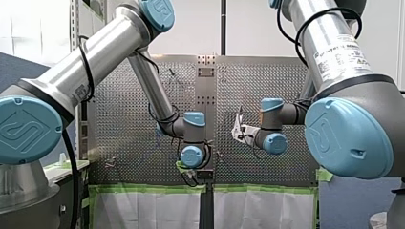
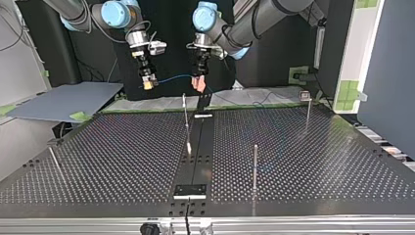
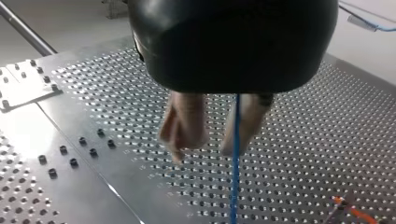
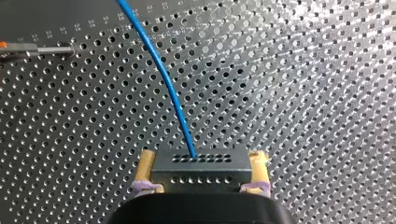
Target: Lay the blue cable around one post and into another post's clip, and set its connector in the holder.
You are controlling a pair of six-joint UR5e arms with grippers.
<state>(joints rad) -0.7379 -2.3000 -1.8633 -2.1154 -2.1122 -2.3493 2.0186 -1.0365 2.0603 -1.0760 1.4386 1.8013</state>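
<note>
Blue thin cable [image 4: 173, 93] seemed limp and light, best held at the rigid grey metal connector [image 4: 201, 169] that my right gripper [image 4: 203, 153] clamped; my left gripper was open.

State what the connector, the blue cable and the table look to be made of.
Connector: dark grey, matte, with rows of small holes; metal or hard plastic, the look leaves it open.
Blue cable: glossy plastic sheath, judging by its sheen and smooth bend.
Table: bare perforated metal, throwing bright glints.

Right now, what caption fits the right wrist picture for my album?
My right gripper clamps the connector, blue cable arcing over the perforated table.
</note>
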